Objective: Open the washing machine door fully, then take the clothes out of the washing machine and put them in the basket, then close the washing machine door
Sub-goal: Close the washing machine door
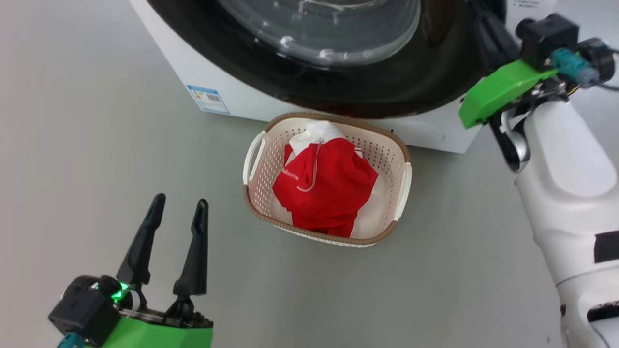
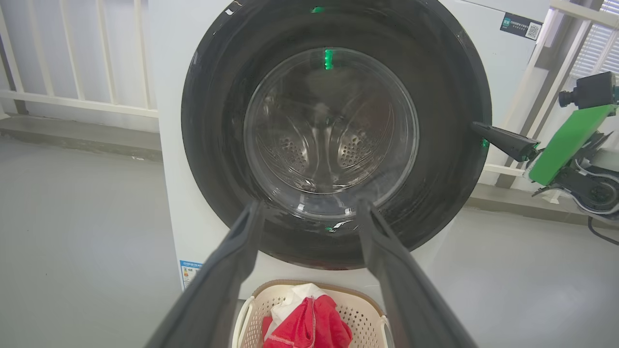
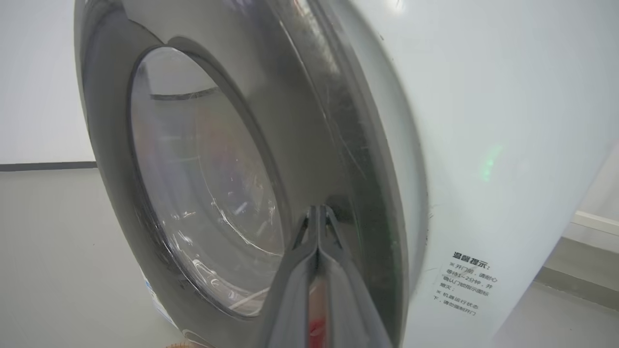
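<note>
The washing machine door [image 2: 217,121], with its black rim and glass bowl, lies flat against the white washing machine [image 2: 169,145]. My right gripper [image 3: 318,209] is shut with nothing in it, its tips pressed on the door's black rim [image 3: 300,121] at the right edge; the left wrist view shows this right gripper [image 2: 478,128] too. The red and white clothes [image 1: 324,188] lie heaped in the cream basket [image 1: 387,154] on the floor just before the machine. My left gripper [image 1: 181,199] hangs open and empty to the left of the basket, pointing at the door.
A blue label [image 1: 208,99] marks the machine's lower left corner. A white railing [image 2: 72,101] runs behind the machine at the left. Grey floor [image 1: 96,145] spreads left and in front of the basket. My right forearm [image 1: 566,183] stands right of the basket.
</note>
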Controlling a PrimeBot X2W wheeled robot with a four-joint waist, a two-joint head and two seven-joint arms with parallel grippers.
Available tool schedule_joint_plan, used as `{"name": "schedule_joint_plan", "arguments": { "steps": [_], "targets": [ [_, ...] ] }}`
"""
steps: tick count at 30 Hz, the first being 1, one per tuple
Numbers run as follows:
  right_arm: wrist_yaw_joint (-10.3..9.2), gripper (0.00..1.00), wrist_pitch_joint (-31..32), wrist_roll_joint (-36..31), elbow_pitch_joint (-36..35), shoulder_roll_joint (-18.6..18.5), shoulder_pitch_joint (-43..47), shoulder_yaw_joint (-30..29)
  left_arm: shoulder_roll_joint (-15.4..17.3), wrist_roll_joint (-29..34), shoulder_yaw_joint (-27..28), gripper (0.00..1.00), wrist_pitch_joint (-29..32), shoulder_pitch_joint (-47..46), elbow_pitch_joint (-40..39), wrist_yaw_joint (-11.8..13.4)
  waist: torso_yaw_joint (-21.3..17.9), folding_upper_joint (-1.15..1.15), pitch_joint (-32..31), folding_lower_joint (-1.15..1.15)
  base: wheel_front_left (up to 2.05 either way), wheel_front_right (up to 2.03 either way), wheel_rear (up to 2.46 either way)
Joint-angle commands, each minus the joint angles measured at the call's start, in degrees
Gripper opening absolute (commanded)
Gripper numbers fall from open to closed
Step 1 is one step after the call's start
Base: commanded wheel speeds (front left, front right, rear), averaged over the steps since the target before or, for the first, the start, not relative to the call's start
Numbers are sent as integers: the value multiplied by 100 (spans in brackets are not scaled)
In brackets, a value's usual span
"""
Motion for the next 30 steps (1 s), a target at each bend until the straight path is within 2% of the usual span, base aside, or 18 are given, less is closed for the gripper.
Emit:
{"name": "schedule_joint_plan", "arguments": {
  "steps": [1, 8, 16, 24, 29, 30],
  "targets": [
    [-6, 0, -35, -80, -64, 53, -251, -105, 35, -58, 178, 100, -68, -204, -190, -32, 131, 0, 231, 0, 0, 0, 0],
    [-6, 0, -35, -276, 495, 73, -1074, -720, 71, -87, 119, 100, -68, -415, -227, -32, 279, 0, 709, 0, 0, 0, 0],
    [-6, 0, -36, -552, 434, 52, -1354, -1267, 61, -123, 107, 100, -68, -552, -173, -32, 361, 0, 827, 0, 0, 0, 0],
    [-6, 0, -36, -689, 388, 115, -1271, -1198, 77, -131, 153, 100, -68, -579, -96, -32, 230, 0, 731, 0, 0, 0, 0],
    [-6, 0, -36, -475, 283, 139, -1007, -987, 71, -147, 135, 100, -68, -570, -3, -32, 71, 0, 569, 0, 0, 0, 0],
    [-6, 12, -36, -405, 239, 141, -910, -926, 67, -146, 143, 100, -68, -561, 21, -32, 34, 0, 523, 0, 0, 0, 0]
  ]
}}
